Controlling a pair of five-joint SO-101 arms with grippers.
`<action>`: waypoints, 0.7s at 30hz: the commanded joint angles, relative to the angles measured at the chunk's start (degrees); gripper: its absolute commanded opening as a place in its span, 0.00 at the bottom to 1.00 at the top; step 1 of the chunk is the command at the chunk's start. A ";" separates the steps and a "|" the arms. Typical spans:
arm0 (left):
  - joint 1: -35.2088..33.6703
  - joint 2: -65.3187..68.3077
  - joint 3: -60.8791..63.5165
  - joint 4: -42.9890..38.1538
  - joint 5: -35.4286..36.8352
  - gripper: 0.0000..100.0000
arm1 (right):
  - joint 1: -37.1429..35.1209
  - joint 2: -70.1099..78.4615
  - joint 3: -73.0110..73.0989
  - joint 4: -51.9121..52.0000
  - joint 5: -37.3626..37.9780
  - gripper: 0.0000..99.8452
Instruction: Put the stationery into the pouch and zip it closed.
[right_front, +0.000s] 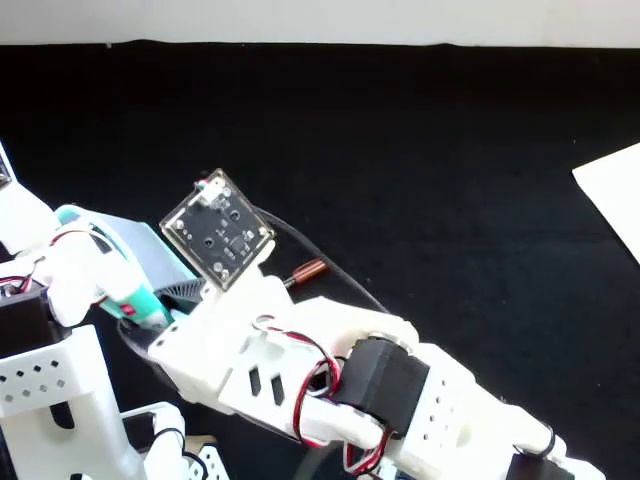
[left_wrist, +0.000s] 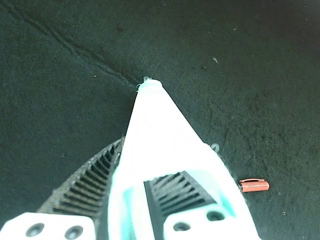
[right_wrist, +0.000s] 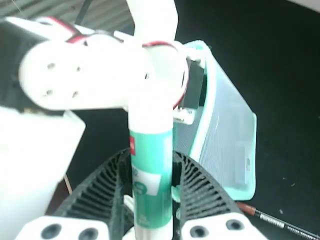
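Both grippers are pinching: right gripper (right_wrist: 151, 165) a stiff, likely slippery glue stick (right_wrist: 150, 142) mid-body; left gripper (left_wrist: 145, 167) the floppy pouch (left_wrist: 150, 120) just ahead.

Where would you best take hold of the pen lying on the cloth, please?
On its barrel behind the reddish cap, coming straight down, jaws across its length: the pen lies flat on the cloth near the pouch, so only its sides are free. The right gripper, shut on the glue stick, must empty first.
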 joint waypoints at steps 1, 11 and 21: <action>-0.22 0.75 1.89 0.35 -0.09 0.01 | -1.10 0.13 -2.68 4.00 -0.44 0.01; -0.22 0.75 1.89 0.00 -0.09 0.01 | -6.55 0.31 -1.54 14.29 -3.34 0.01; -0.22 0.31 1.89 0.35 -0.09 0.01 | -4.44 1.98 5.58 0.92 -3.25 0.01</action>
